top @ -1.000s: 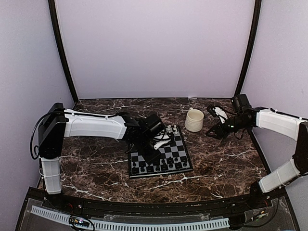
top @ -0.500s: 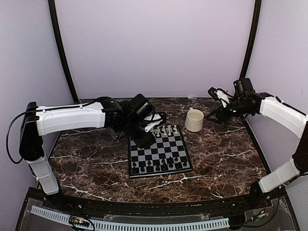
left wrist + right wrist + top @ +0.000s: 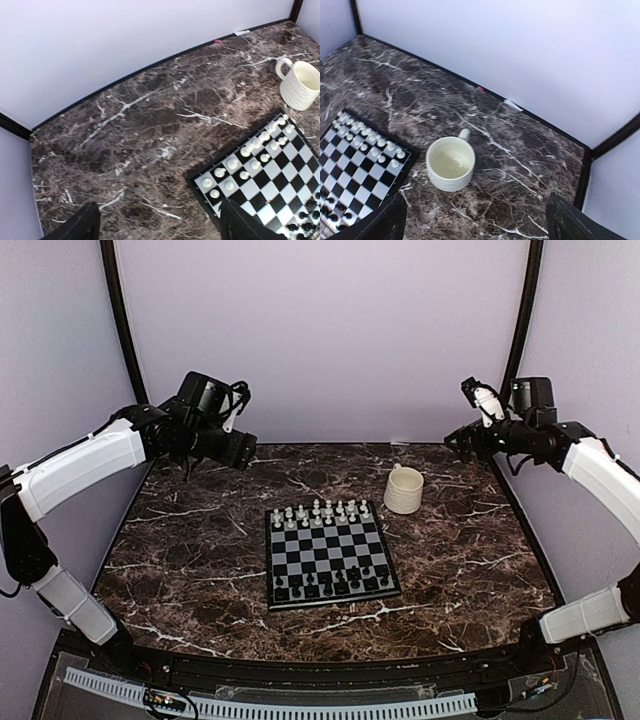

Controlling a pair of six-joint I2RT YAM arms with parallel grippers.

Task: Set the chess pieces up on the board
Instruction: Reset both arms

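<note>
The board lies in the middle of the marble table. White chess pieces fill its two far rows and black ones stand along its near rows. My left gripper hangs open and empty, high above the table's far left, well away from the board. The left wrist view shows its black fingertips spread wide over bare marble, with the board's white corner at lower right. My right gripper is open and empty too, raised at the far right above the mug.
A cream mug stands upright and empty off the board's far right corner, also seen below the right wrist as the mug. Lilac walls and black corner posts close in the back and sides.
The left arm has lifted off the board's far left part and swung up and back to the left, its jaws opening. The right arm has risen and drawn back toward the right wall.
</note>
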